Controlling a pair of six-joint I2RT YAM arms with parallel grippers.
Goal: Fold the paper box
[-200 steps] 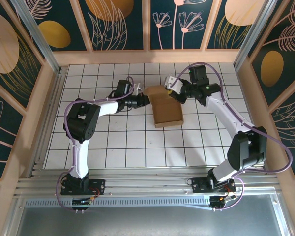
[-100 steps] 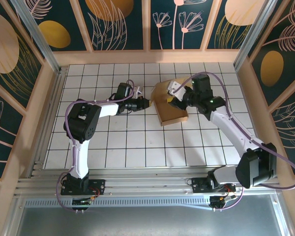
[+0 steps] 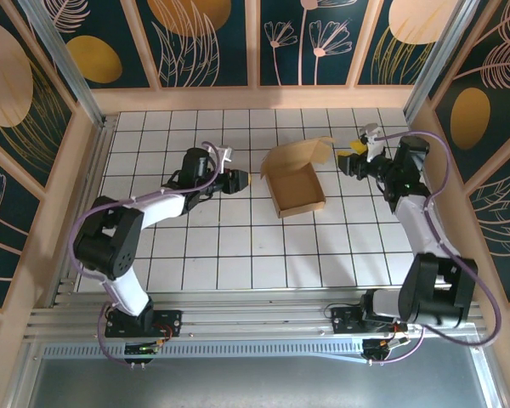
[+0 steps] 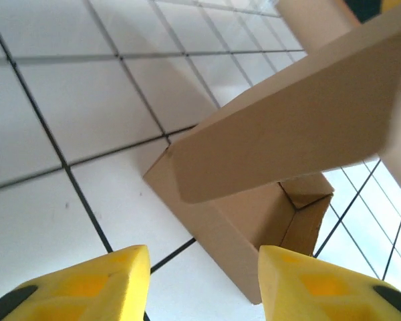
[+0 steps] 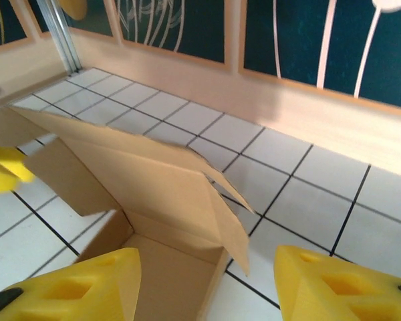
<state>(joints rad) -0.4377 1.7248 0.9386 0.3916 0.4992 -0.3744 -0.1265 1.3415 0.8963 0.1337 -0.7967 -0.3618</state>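
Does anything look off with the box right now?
The paper box sits skewed against the lines of the white tiles, and its lid flap at the far side stands up, unclosed. No tears or crushed walls show.

I see left arm (image 3: pixel 153 204) slung low from base, elbow bowed out left, forearm reaching right toward middle. Left gripper (image 3: pixel 240 180) points right, yellow fingers (image 4: pixel 87 287) parted, jaws clearly apart. Right arm (image 3: pixel 418 211) rises from base, forearm running up right side. Right gripper (image 3: pixel 350 161) points left, its fingers (image 5: pixel 334 287) spread wide. Grippers face each other, well apart.
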